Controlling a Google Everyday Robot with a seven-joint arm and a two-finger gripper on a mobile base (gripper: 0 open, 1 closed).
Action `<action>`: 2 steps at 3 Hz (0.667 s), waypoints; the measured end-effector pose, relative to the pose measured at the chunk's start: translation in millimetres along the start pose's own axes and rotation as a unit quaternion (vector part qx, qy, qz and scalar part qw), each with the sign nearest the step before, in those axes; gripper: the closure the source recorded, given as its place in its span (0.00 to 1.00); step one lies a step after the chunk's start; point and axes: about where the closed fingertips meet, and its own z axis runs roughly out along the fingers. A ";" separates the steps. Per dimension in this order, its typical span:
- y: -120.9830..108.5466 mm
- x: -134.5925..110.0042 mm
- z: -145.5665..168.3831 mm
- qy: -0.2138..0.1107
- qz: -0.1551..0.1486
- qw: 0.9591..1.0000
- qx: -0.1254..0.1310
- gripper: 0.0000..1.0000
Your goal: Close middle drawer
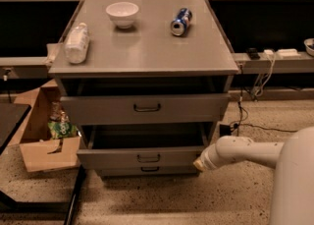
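Wide grey metal middle drawer with low front panel [113, 159] pulled out, shallow tray open below the counter's front edge; small dark bar handle [148, 158] centred on it; white robot arm [245, 151] reaches in from the right, gripper [198, 164] at the right end of that drawer front, seems to touch it; gripper open or closed: cannot tell; taller grey top drawer [144, 107] out a little; lowest grey drawer front [147, 170] just under; on the grey counter [147, 52]: white bowl [122, 13] near back edge, blue can [180, 21] on its side back right, clear plastic bottle [77, 43] lying at left edge; cardboard box [44, 153] on floor left
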 end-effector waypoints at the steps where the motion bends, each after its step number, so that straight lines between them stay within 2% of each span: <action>1: -4.4 -12.5 13.0 -0.016 -0.009 1.000 -0.003 1.00; 2: -17.2 -27.1 13.0 -0.031 -0.012 0.999 0.005 1.00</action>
